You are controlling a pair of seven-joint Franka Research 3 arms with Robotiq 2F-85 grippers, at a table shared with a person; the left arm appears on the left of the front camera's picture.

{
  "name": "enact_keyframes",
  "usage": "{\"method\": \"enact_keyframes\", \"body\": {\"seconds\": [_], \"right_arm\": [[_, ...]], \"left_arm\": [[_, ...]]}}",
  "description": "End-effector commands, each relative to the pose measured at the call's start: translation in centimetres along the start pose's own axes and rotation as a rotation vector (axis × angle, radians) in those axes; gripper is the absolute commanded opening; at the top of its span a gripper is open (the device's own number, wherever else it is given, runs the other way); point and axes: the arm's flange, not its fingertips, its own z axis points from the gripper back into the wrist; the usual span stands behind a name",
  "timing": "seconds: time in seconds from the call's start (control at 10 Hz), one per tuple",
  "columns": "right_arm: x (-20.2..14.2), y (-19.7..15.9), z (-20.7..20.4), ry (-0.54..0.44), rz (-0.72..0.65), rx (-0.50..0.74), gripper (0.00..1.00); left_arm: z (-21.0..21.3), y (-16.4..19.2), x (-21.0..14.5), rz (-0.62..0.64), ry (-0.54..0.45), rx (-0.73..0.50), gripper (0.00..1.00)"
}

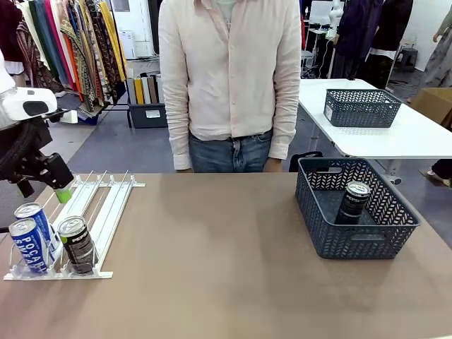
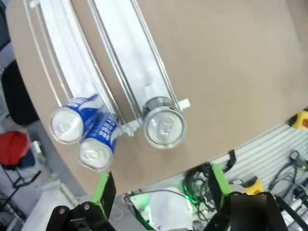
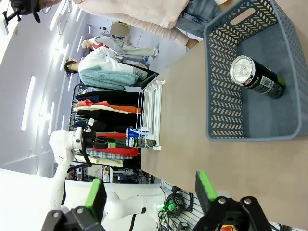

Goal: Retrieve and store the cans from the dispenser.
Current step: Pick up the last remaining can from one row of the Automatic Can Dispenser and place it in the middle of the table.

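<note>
The white dispenser lies at the table's left front. At its front lip stand two blue cans and a black can. My left gripper hangs open above the rack, behind the cans. Looking down from the left wrist, the open left gripper has the black can and both blue cans ahead of its green pads. The dispenser runs up the picture. My right gripper stands open and empty, well above the table. Another black can stands in the grey basket.
The dark grey mesh basket sits at the table's right. A person in a pale shirt stands at the far edge. A second mesh basket rests on a white table behind. The brown tabletop lies bare between rack and basket.
</note>
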Motion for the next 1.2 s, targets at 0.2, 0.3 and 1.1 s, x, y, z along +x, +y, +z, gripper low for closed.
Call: {"method": "enact_keyframes", "body": {"seconds": [0.2,0.3,1.1], "right_arm": [[0.3,0.0,-0.2,-0.015,0.026,0.029,1.00],[0.3,0.0,-0.2,-0.015,0.026,0.029,1.00],[0.3,0.0,-0.2,-0.015,0.026,0.029,1.00]], "left_arm": [[-0.3,-0.3,0.4,0.051,0.000,-0.041,1.00],[-2.0,-0.9,0.7,0.152,0.005,-0.016,1.00],[-11.1,-3.6,0.7,0.295,0.031,0.083,1.00]]}}
